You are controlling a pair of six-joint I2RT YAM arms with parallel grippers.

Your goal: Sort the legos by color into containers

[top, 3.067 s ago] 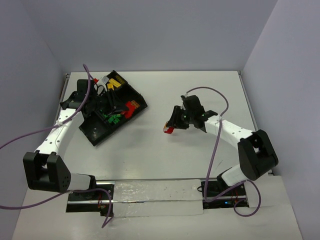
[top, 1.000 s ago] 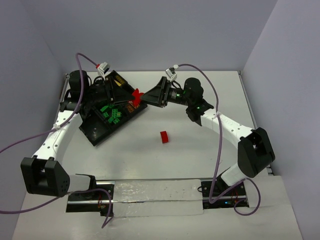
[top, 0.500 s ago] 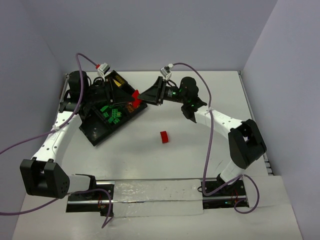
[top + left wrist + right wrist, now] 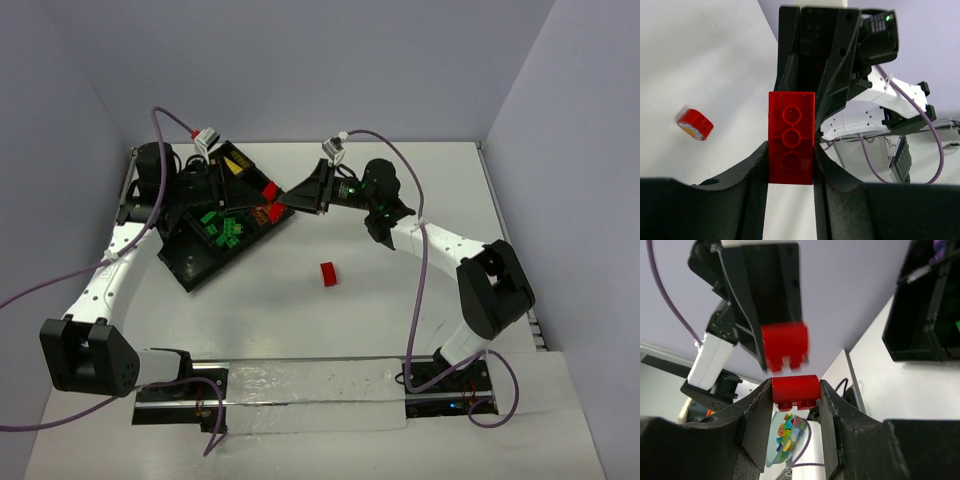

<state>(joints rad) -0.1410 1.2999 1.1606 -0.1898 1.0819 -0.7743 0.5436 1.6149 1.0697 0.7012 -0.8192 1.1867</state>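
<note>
Claws of two robot arms meet tip to tip in the air over the right edge of a black divided tray (image 4: 190,262); the left claw (image 4: 791,152) is closed narrowly on a red brick (image 4: 791,130), pinching its long sides with the hollow underside showing, and the right claw (image 4: 795,390), partly closed, hugs a second red brick (image 4: 795,386) on both flanks. The two bricks sit just beside each other, and whether they are joined cannot be told. Below them the tray holds green bricks (image 4: 222,228) and, in the compartment nearest the claws, orange pieces (image 4: 263,213). A round red piece (image 4: 327,273) lies alone on the white desk (image 4: 300,320), well apart from the tray. This looks like a handover or a pulling-apart: each claw should grip squarely, draw straight away without twisting, and keep clear of the orange compartment so no slipped brick falls in the wrong place
</note>
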